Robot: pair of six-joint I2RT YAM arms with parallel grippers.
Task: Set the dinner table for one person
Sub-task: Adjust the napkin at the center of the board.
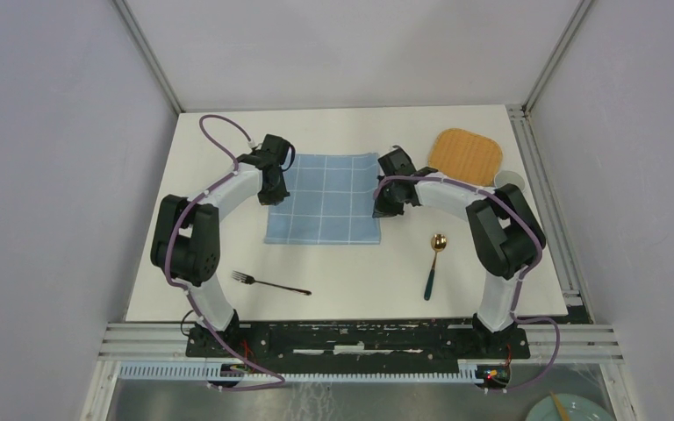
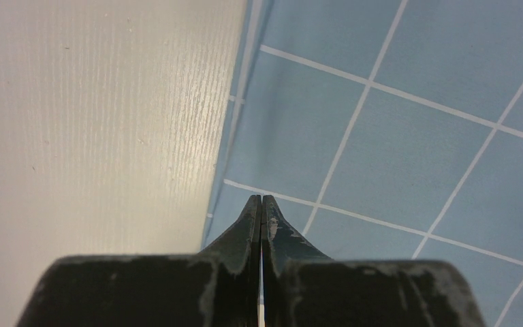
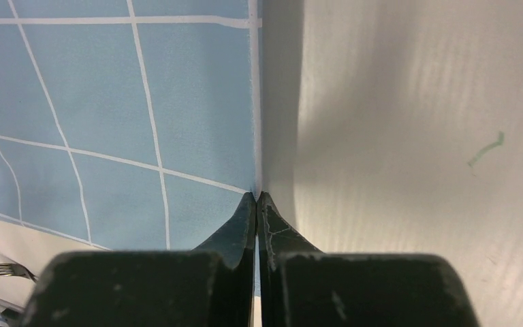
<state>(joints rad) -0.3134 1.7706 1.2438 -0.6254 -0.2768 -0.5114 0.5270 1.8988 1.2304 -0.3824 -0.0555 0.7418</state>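
The dinner table [image 1: 351, 272] is a white top with a blue checked cloth [image 1: 325, 197] spread flat at its middle. My left gripper [image 1: 274, 195] sits at the cloth's left edge. In the left wrist view the left gripper [image 2: 262, 197] is shut, tips down on the cloth [image 2: 395, 136] just inside its edge, nothing between the fingers. My right gripper [image 1: 384, 209] is at the cloth's right edge. The right wrist view shows the right gripper [image 3: 257, 194] shut, pinching the hem of the cloth [image 3: 109, 122].
A fork [image 1: 270, 283] lies near the front left and a gold spoon with a dark handle [image 1: 434, 263] near the front right. A woven mat [image 1: 465, 156] and a white cup [image 1: 509, 180] sit at the back right. A teal plate [image 1: 570, 410] lies off the table, bottom right.
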